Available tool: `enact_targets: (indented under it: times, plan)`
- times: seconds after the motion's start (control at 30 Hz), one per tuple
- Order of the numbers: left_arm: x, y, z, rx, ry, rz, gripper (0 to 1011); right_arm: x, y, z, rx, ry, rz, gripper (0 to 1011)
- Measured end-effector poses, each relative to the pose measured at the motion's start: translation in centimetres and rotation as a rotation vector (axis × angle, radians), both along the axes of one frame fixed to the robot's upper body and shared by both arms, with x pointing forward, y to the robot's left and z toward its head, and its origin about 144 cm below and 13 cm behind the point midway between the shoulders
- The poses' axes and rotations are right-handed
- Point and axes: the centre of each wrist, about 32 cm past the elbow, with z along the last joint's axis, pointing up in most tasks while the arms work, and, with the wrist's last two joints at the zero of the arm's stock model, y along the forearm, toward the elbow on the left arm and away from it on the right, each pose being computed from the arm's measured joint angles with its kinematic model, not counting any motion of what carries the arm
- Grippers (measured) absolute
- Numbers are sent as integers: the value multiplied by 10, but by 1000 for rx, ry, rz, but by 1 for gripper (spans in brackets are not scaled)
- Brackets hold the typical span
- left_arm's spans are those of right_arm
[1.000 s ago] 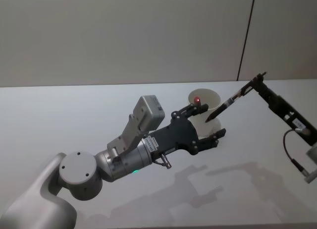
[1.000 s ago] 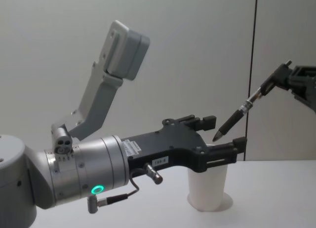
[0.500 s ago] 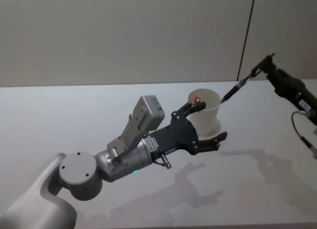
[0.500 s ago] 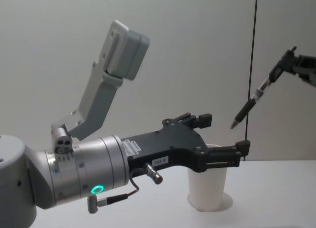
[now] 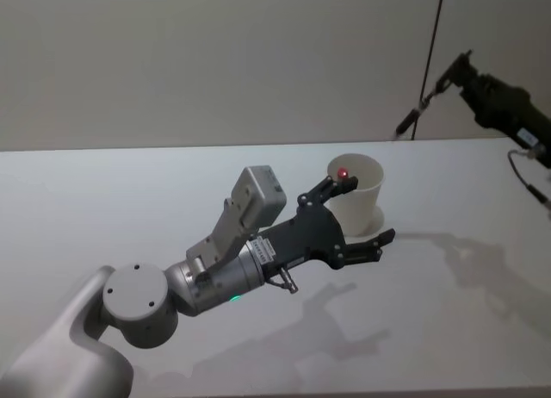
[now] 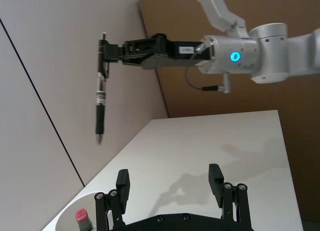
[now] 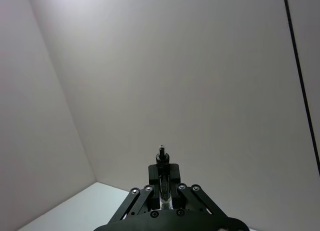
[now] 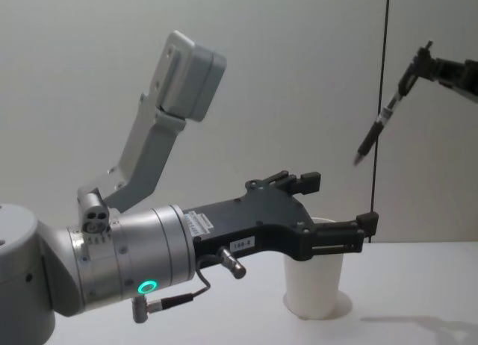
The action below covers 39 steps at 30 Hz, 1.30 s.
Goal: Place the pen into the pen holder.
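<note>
**Item: pen held aloft, pen holder on table**

Pen (image 8: 381,123): black, clamped at its upper end by the right gripper (image 8: 416,66), tip hanging downward, high above the table (image 5: 129,183) and off to the right of the cup.

Pen holder (image 8: 314,285): white paper cup, upright on the table, a red-capped object (image 6: 81,217) inside (possibly a marker; unclear).

Left gripper (image 5: 362,215): fingers spread wide, beside the cup, apparently without touching it.

Handling note: to seat the pen well, bring its tip squarely over the cup mouth, keep it near vertical, lower past the rim, then release; the left fingers could steady the light cup against tipping.
</note>
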Motion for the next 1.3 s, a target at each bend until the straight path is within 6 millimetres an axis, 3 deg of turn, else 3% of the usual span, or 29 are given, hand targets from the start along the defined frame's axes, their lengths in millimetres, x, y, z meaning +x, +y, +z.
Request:
enact_targets:
  times: [0.27,0.77,1.3]
  plan:
    - [0,0,0,0,0,0,1003,35,-7,11,-59,-63,72,108]
    - [0,0,0,0,0,0,1003,83,-4,8,-152,-69,195,108]
    - [0,0,0,0,0,0,1003,101,12,-10,-236,-7,235,108]
